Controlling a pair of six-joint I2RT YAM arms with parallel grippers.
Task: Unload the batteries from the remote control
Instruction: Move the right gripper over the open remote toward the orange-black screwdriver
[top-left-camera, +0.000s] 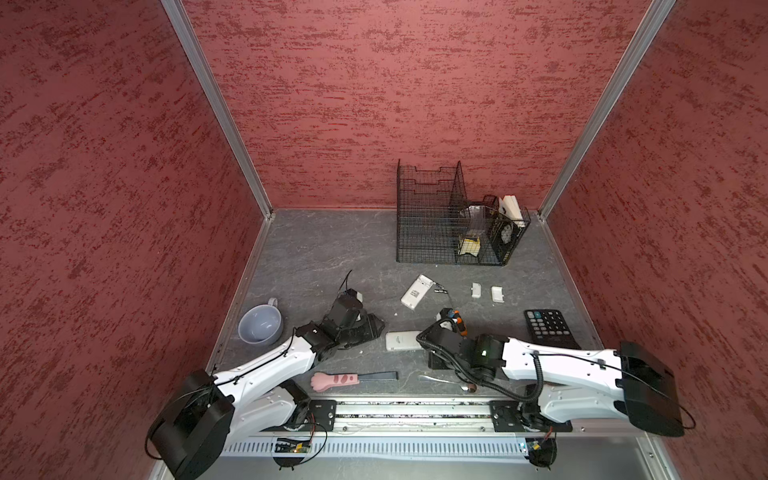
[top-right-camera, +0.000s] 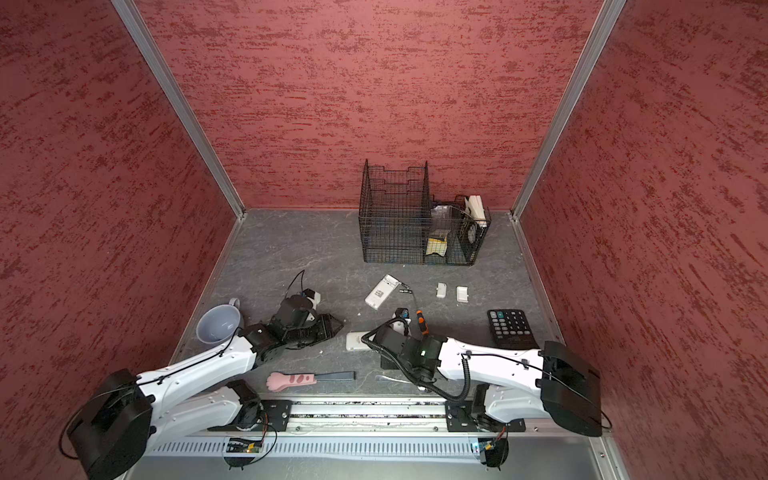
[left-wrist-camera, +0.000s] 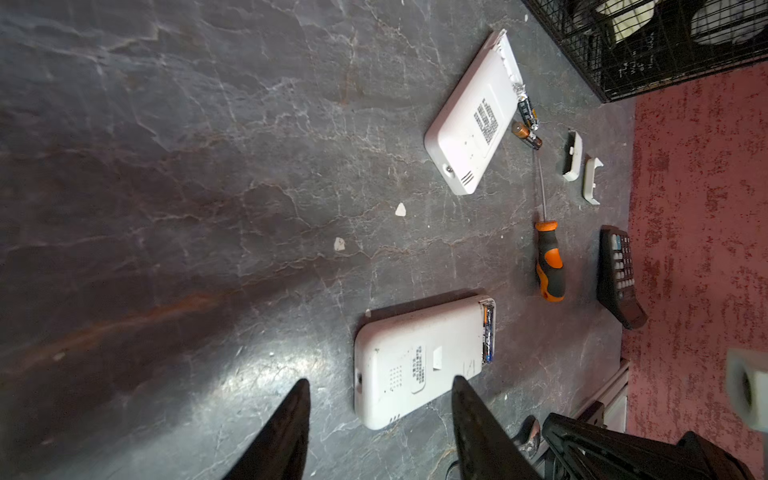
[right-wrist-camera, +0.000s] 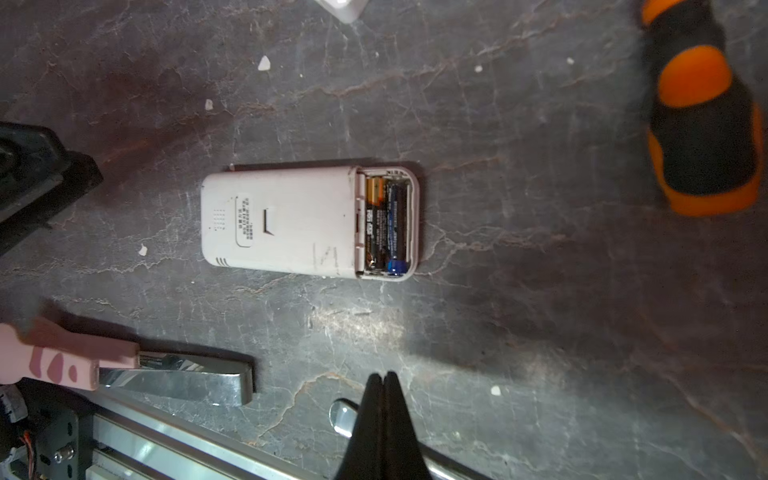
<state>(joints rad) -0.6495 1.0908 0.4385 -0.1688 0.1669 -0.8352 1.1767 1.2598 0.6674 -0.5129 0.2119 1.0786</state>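
A white remote control (right-wrist-camera: 282, 220) lies back up near the front, its end compartment uncovered with two batteries (right-wrist-camera: 384, 224) inside, one black and orange, one blue. My right gripper (right-wrist-camera: 383, 376) hangs shut and empty a short way from that remote's long side. In the left wrist view my left gripper (left-wrist-camera: 380, 384) is open, one finger over the remote (left-wrist-camera: 415, 357), not touching it. A second white remote (top-left-camera: 417, 291) lies farther back with two loose batteries (left-wrist-camera: 527, 133) beside its open end.
An orange-and-black screwdriver (left-wrist-camera: 549, 262) lies right of the remotes. Two small white covers (top-left-camera: 476, 289) (top-left-camera: 496, 294) and a black calculator (top-left-camera: 548, 328) sit to the right. A wire basket (top-left-camera: 415, 232) stands at the back, a grey cup (top-left-camera: 261, 325) left, a pink-handled tool (top-left-camera: 336, 380) and spoon (top-left-camera: 449, 381) in front.
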